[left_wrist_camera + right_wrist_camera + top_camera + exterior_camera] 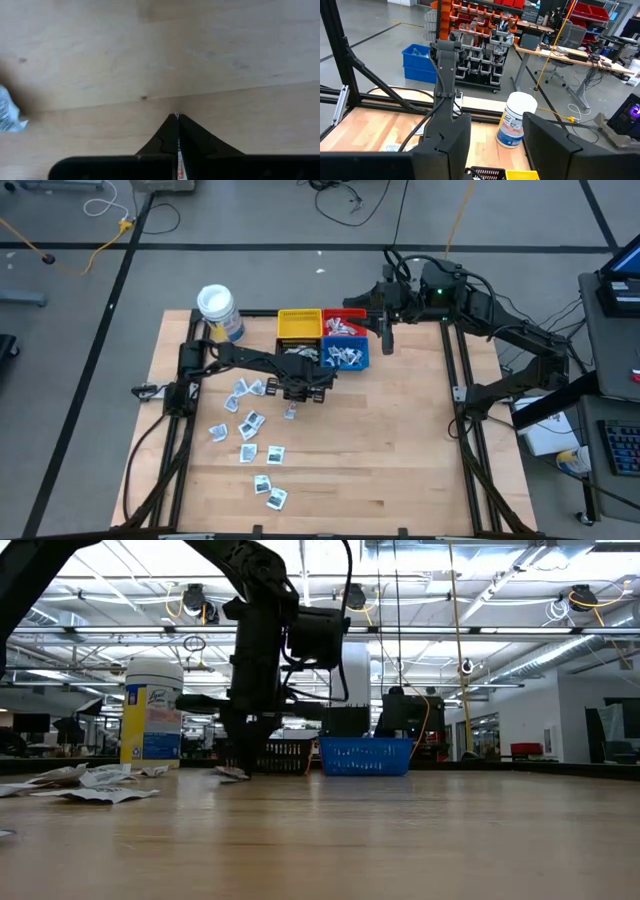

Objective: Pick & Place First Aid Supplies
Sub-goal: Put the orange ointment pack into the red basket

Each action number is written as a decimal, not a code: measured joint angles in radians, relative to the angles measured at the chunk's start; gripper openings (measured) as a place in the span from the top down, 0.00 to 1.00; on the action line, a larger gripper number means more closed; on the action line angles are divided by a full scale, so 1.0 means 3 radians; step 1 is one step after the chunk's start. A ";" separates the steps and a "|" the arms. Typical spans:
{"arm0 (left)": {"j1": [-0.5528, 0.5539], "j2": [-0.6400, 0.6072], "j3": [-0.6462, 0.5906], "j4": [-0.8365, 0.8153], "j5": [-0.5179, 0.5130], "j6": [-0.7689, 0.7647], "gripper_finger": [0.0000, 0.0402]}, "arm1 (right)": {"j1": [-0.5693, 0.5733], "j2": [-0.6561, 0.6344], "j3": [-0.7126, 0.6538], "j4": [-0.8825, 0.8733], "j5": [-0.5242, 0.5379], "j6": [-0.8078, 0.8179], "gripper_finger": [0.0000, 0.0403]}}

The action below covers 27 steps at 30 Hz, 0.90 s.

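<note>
The packet (178, 165) pinched in the left tool (178, 118) shows only as a thin edge between its fingers, while another packet (9, 116) is cut off by the wrist picture's edge.

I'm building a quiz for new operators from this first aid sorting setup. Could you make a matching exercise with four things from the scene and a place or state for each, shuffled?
Things:
1. left gripper
2. right gripper
3. white-lidded round jar
4. small blue square bin

Places or states:
A. stands at the table's far left corner
B. open, raised beside the bins
C. holds several white packets
D. shut on a flat white packet at the wooden table

Pairs: 1-D, 2-B, 3-A, 4-C
</note>
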 joint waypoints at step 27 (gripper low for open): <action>0.0046 -0.2329 0.0023 0.0393 -0.1211 0.1661 1.00 | 0.0000 0.0000 -0.0001 -0.0001 0.0005 0.0278 0.57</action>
